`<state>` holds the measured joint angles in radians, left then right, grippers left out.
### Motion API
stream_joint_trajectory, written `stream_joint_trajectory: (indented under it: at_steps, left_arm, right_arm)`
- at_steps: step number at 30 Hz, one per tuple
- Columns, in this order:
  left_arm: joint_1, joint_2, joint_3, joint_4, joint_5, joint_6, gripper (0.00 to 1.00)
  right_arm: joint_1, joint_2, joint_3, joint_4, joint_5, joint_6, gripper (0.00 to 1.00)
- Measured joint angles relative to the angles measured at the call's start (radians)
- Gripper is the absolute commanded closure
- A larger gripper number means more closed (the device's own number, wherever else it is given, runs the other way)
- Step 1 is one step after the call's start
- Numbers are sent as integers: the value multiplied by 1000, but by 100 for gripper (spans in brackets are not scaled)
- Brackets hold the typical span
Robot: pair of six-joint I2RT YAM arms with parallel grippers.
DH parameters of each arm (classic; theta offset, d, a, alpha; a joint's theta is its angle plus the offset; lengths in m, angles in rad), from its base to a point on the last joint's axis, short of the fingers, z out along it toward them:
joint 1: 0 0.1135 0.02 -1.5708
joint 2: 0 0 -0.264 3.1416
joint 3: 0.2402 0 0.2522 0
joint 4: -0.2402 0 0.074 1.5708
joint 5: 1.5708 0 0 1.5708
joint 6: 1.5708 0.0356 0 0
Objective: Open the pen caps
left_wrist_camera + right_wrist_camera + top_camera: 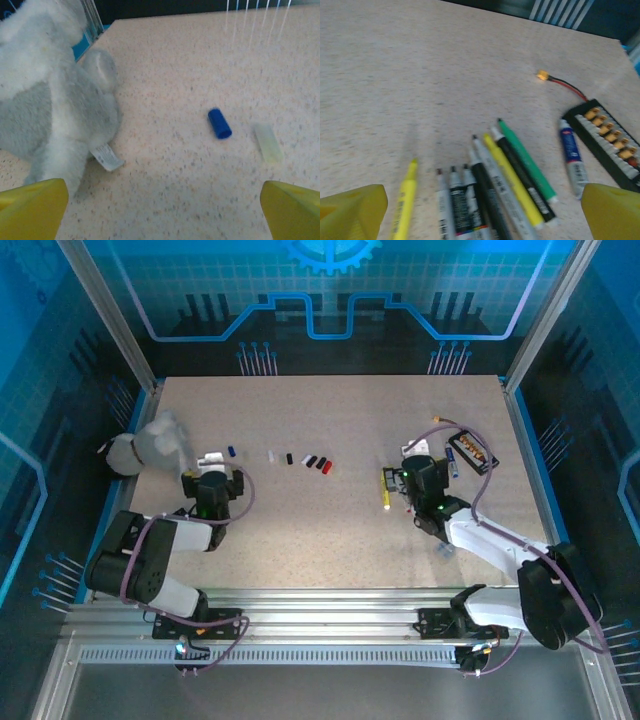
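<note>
Left end effector and right end effector gape, empty. Uncapped pens lie fanned on the tabletop before the right; a stubby blue cap lies before the left.

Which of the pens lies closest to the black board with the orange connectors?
The white pen with the blue label; it lies alone beside the board, apart from the fanned group.

pens: ten
pen caps: several, tiny, count unsure
plush toy: one
black connector board: one
yellow-plug cable: one
</note>
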<state>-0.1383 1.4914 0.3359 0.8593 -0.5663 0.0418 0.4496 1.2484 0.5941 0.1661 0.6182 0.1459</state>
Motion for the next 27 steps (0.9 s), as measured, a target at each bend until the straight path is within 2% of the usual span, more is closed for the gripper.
stream_joint_trajectory:
  at_steps: [6, 14, 16, 20, 27]
  left_arm:
    - [10, 0, -13, 83, 72, -10, 1]
    - [47, 5, 62, 0, 158, -29, 1]
    - [63, 7, 77, -14, 177, -41, 1]
    - [69, 8, 79, -40, 200, -43, 1]
    - [70, 11, 79, -54, 216, -44, 1]
  right_arm:
    - [-64, 11, -44, 133, 38, -92, 0]
    - [-99, 158, -193, 437, 69, -171, 0]
    - [-103, 180, -201, 483, 46, -201, 0]
    - [-156, 235, -243, 698, -38, -243, 0]
    - [-319, 250, -261, 743, -238, -187, 0]
